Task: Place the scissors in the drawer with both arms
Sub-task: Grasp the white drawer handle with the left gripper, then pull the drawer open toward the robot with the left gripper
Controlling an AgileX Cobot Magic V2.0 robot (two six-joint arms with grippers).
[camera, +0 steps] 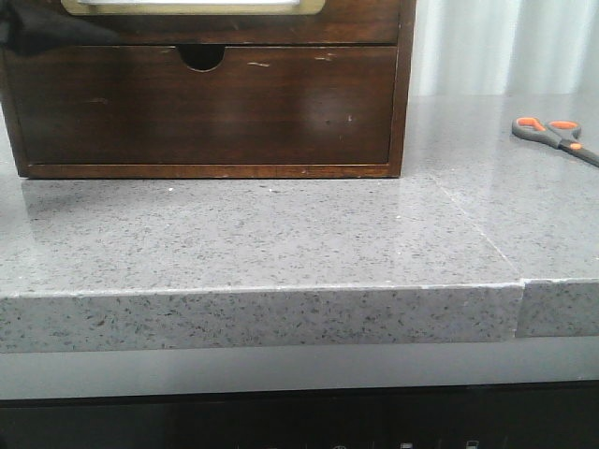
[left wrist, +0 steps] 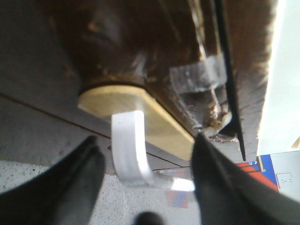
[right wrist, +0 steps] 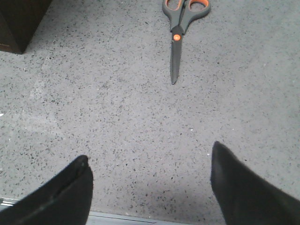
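The scissors lie flat on the grey stone counter at the far right, with grey handles and orange-lined loops. In the right wrist view the scissors lie ahead of my right gripper, which hangs open over bare counter, well apart from them. The drawer is the upper one in the wooden cabinet, with only its lower strip and gold-rimmed panel in the front view. My left gripper is open close to the drawer front, its fingers either side of a pale bent handle without touching it. Only my left gripper shows in the front view, at the top left edge.
Below the drawer is a plain dark drawer front with a semicircular notch. The cabinet stands at the back left of the counter. A seam splits the counter's front edge at the right. A cabinet corner shows in the right wrist view.
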